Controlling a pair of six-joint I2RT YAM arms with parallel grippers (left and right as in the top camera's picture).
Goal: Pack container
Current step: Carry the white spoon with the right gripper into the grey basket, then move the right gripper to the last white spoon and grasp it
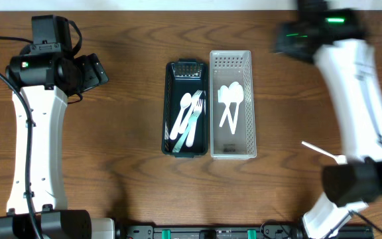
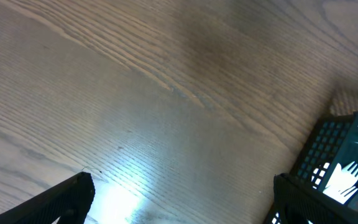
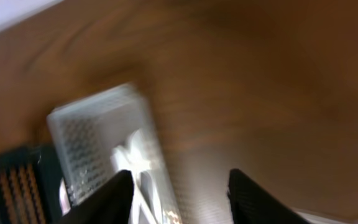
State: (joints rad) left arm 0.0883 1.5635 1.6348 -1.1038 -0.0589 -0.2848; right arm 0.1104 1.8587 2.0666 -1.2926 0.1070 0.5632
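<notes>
1. Missing the loose white utensil [image 1: 322, 152] is the main risk. It lies on the table [image 1: 125, 119] well apart from both trays, just beside the right arm's lower links. I cannot tell which kind it is (fork, knife or spoon), so it could land in the wrong tray.
2. The right gripper [image 3: 180, 186] has its fingers apart with nothing between them. Its wrist view is heavily blurred, so a fast swing over the grey tray [image 1: 234, 145] could clip the rim and shove it.
3. The grey tray touches the dark tray [image 1: 166, 113] along one long side — a knock to one shifts both, and could spill the spoons [image 1: 231, 96] or the forks [image 1: 192, 116].
4. The thin utensil lies flat on the wood, so fingers closing on it may scrape the table or flick it away.
5. The left gripper [image 2: 182, 186] stands wide and empty over bare table near the dark tray's end — if both arms reach in at once, they could meet over the trays.
</notes>
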